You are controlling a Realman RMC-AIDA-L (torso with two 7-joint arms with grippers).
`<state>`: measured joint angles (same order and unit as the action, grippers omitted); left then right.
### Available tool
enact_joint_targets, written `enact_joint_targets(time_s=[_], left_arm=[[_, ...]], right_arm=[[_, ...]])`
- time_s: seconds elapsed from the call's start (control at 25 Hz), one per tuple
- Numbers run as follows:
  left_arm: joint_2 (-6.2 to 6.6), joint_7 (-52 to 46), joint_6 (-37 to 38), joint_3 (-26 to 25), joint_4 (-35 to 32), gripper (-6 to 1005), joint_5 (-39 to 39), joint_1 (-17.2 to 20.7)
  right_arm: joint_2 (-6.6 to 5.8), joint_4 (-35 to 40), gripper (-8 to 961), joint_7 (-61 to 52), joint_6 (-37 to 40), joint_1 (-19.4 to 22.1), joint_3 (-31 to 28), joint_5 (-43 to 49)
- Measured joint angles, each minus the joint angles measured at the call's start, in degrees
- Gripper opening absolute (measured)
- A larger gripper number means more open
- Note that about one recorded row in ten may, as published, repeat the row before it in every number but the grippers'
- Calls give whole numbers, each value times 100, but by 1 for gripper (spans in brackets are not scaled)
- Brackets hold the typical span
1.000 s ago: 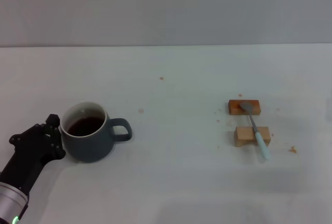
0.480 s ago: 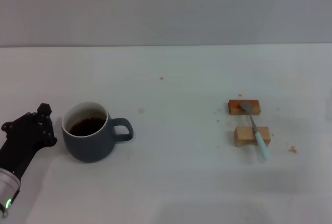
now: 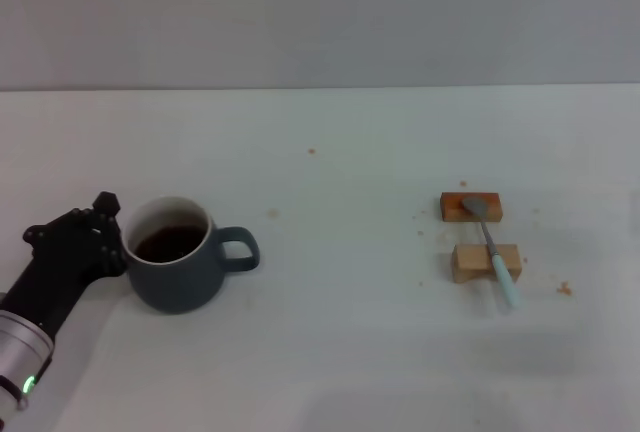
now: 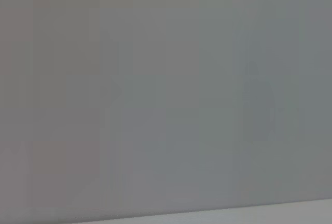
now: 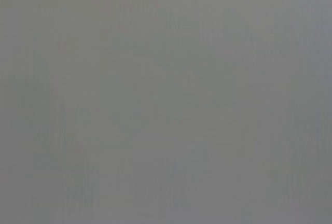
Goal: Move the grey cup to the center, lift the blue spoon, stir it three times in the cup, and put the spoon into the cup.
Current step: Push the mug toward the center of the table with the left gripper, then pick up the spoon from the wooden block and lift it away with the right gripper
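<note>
Since the frame half a second before, the left gripper (image 3: 108, 237) had swung back in against the grey cup (image 3: 172, 257), after having drawn off to the side, and the cup had crept very slightly toward the table's middle. From the head view, the cup stood upright on the white table (image 3: 330, 352), far over on the robot's left, its loop handle pointing toward the centre and dark brown liquid well up inside the white interior. The gripper's black body pressed against the wall opposite the handle, seemingly touching it, though whether its fingers were spread or closed could not be told from this angle. On the right, well apart from the cup, the blue spoon (image 3: 490, 249) lay bridged across two small wooden blocks (image 3: 485, 262), bowl on the far block and pale handle overhanging the near one. The cup looked heavy, stiff and glazed-slippery, and it was full, so a low, slow push or a grasp across the body seemed safer than tugging the handle. The spoon looked light and rigid, best pinched at the raised handle. The left wrist view showed only a blank grey expanse with a pale strip along one edge. The right wrist view showed plain grey, and the right gripper was nowhere visible.
</note>
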<state>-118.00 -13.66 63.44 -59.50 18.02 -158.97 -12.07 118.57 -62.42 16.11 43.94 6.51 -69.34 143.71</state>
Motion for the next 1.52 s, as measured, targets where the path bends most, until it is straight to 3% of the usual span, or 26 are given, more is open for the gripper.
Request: enact_joint_targets(time_s=[0.44, 0.64, 0.76, 1.12, 1.36, 1.52], left_arm=[[6, -215, 568, 911, 35, -2, -6, 20], [-9, -216, 589, 1043, 47, -2, 6, 11], [-5, -217, 586, 1010, 34, -2, 14, 4], [66, -330, 892, 238, -82, -2, 17, 33], [-30, -279, 618, 182, -870, -2, 26, -465], [-36, -257, 437, 216, -871, -2, 6, -508]], right_arm=[[-9, -41, 388, 24, 0, 8, -10, 0], [-9, -66, 387, 27, 0, 17, -5, 0], [-9, -75, 387, 27, 0, 41, -4, 45], [3, -116, 388, -11, 0, 105, -30, 219], [-1, -229, 389, -13, 0, 167, -13, 225], [-1, -240, 388, -14, 0, 174, -17, 227]])
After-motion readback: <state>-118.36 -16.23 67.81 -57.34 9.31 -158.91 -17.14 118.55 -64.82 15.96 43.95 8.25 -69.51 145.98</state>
